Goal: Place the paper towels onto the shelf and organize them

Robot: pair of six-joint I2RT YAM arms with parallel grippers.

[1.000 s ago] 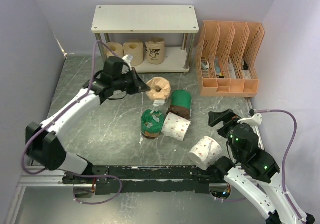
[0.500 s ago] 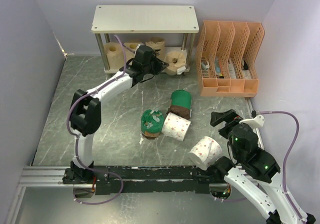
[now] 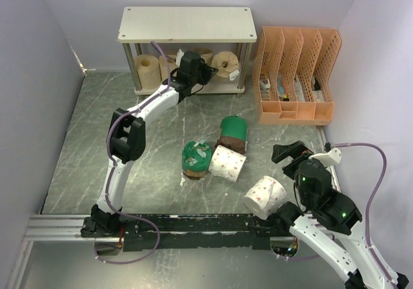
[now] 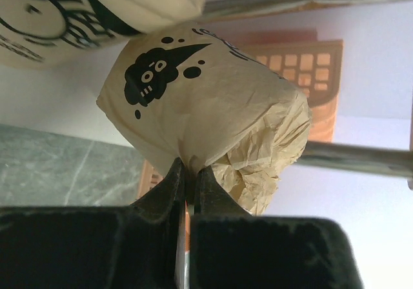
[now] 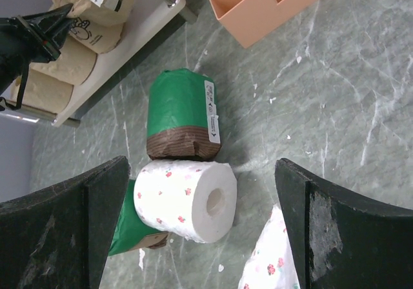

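My left gripper (image 3: 205,71) reaches into the lower tier of the shelf (image 3: 187,24) and is shut on the wrapper of a tan printed roll (image 3: 226,63), seen close in the left wrist view (image 4: 200,102). Its pinch point (image 4: 189,173) grips a fold of tan paper. Other tan rolls (image 3: 148,66) and a labelled one (image 4: 77,11) stand on the same tier. On the floor lie two green rolls (image 3: 233,133) (image 3: 195,157) and two white dotted rolls (image 3: 227,163) (image 3: 266,195). My right gripper (image 3: 290,153) is wide open and empty, above them (image 5: 201,166).
An orange perforated file organizer (image 3: 297,76) stands right of the shelf. Silver shelf legs (image 4: 355,157) flank the held roll. Purple walls close in the table on the left, back and right.
My left arm has carried the tan roll from the middle of the table into the right end of the shelf's lower tier. The right arm has not moved.
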